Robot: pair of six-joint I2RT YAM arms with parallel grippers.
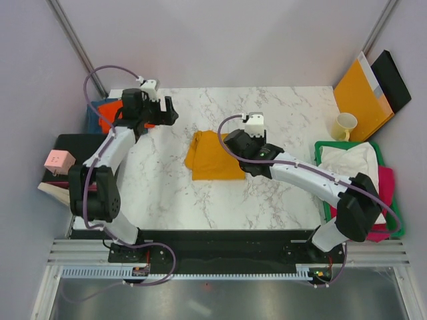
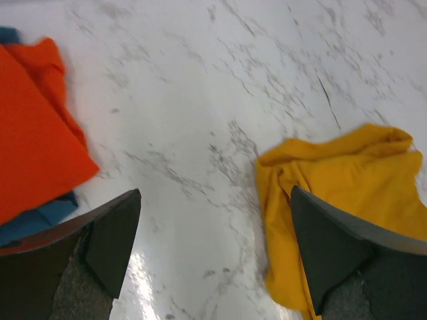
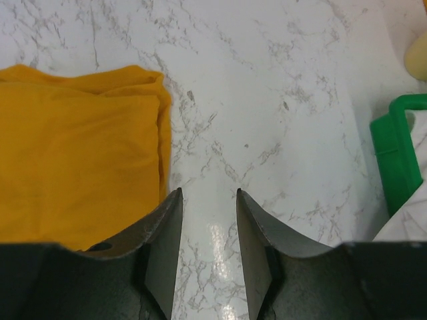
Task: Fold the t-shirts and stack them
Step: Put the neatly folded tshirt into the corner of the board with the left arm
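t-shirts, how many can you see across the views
5: mustard-yellow one mid-table; orange one at the far left edge, lying on a teal-blue one; white one in the green tray on the right; magenta one beside it. More may be hidden in either pile.

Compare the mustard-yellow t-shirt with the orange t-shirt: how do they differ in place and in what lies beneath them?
The mustard-yellow t-shirt lies mid-table; the orange t-shirt lies at the far-left corner. The yellow rests alone on the marble table; the orange sits on a teal-blue t-shirt. Both are folded cloth, neither gripped.
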